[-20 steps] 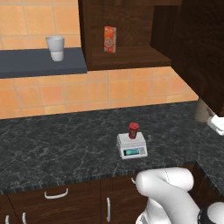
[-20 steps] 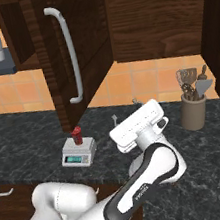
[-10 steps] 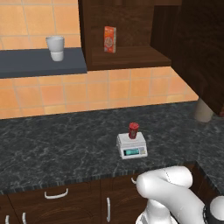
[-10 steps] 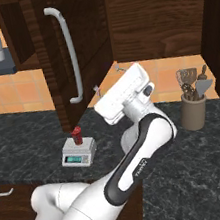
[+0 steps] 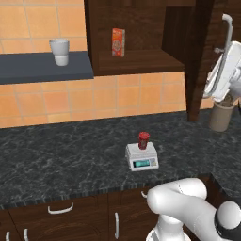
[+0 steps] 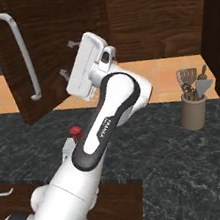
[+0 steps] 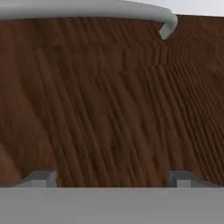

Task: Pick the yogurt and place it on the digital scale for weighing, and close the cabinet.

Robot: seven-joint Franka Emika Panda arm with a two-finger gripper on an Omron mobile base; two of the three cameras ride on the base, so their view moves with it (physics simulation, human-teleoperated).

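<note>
Yogurt (image 5: 143, 140): dark-red cup standing upright on the top plate of the digital scale (image 5: 141, 156), mid-counter; pale marks on its side too small to read; placing step looking done

Digital scale: light-grey square sitting on the dark stone counter (image 5: 56, 155), greenish display facing near; figures not legible

Cabinet (image 5: 136, 35): dark-brown wall unit above the counter, standing open; door (image 6: 50, 46) swung out toward the near side, its long silver bar handle (image 6: 21, 56) running vertically; orange-and-white carton (image 5: 118, 42) sitting on the shelf, print unreadable

Gripper (image 6: 68, 58): raised at door height, fingers spread wide and holding nothing, pointing straight at the door face; in the hand view wood grain is lying just ahead of both fingertips (image 7: 41, 178), handle crossing along the top; contact cannot be told; door lying directly ahead, so pushing it shut appears to be the remaining job

Also: white cup (image 5: 60, 51) on far-left shelf; utensil pot (image 6: 193, 110) on right
</note>
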